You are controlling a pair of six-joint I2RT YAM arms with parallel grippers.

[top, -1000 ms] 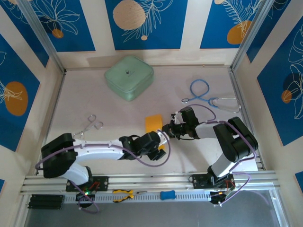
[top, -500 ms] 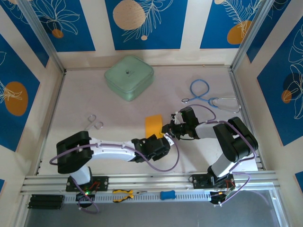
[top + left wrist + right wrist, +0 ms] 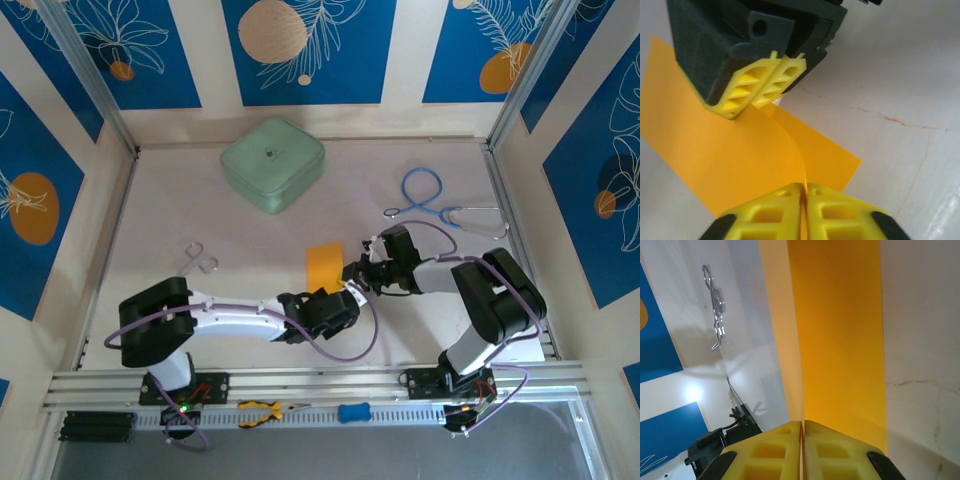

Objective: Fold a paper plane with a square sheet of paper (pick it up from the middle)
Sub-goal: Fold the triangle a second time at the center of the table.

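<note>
Nearest me, on the rail along the bottom of the overhead view, lie yellow-handled pliers (image 3: 262, 410) with a small blue object (image 3: 353, 412) just to their right. Above them, in the lower middle of the frame, both arms reach inward and meet.

My left gripper (image 3: 804, 192) has its yellow pads pressed together on the near edge of the square sheet of paper (image 3: 725, 150), and that edge runs up into the seam between them. My right gripper (image 3: 802, 427) is pinched closed on the sheet too. In the left wrist view its pads sit at the upper left, clamped further along the same edge. Between the two grips a paler layer of paper curves across, and a deeper orange part shows to its right against the white table (image 3: 200, 200).

From overhead the sheet sits at the centre, touching both grippers. Metal forceps (image 3: 203, 262) lie further left. Beyond, a mint-green case (image 3: 273, 163) sits toward the upper middle and a blue-handled instrument (image 3: 432, 208) toward the upper right.
</note>
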